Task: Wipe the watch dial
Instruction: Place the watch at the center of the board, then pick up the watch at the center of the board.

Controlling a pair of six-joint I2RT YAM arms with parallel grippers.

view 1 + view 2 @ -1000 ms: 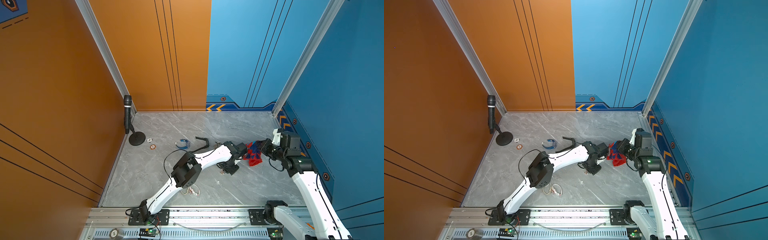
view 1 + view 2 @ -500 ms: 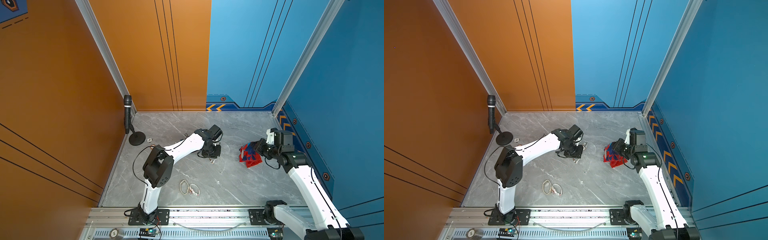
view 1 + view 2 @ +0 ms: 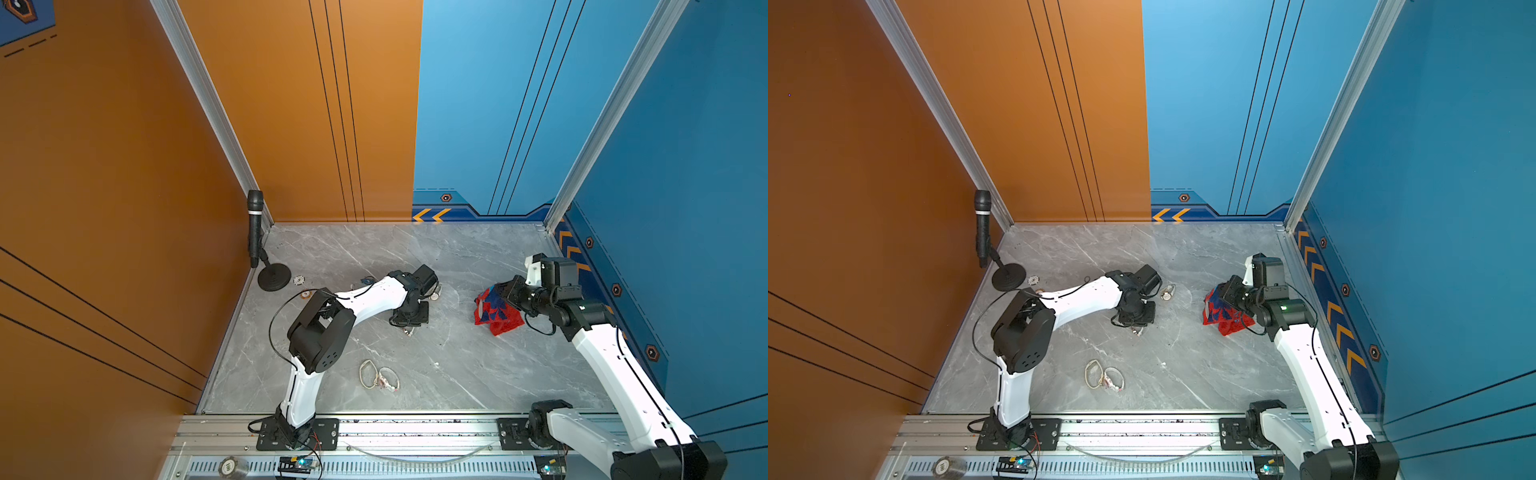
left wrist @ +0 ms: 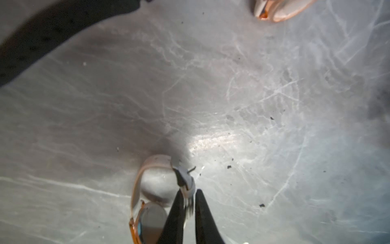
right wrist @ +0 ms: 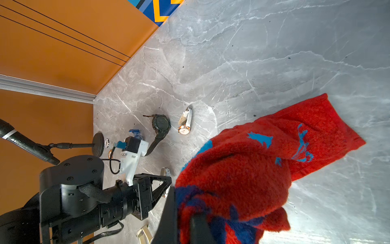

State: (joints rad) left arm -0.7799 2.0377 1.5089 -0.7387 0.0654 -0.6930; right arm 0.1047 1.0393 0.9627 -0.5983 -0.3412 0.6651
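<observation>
A rose-gold watch with a pale strap stands on edge on the grey marble table, its dial turned sideways. My left gripper points down at it near the table's middle. The strap's buckle end lies between its narrowly parted jaws, and I cannot tell whether they press on it. My right gripper is shut on a red-and-blue cloth. It holds the cloth well up over the table's right side, well apart from the watch.
A white watch lies just behind the left wrist, and a black watch lies beyond it. Pale straps lie toward the front edge. A microphone on its stand and small round chips are at the far left corner.
One second ago the left gripper was low at the table farther right, with a gap between watch and cloth. The left arm has since swung back to the middle with the watch; the right arm has barely moved and still holds the cloth.
</observation>
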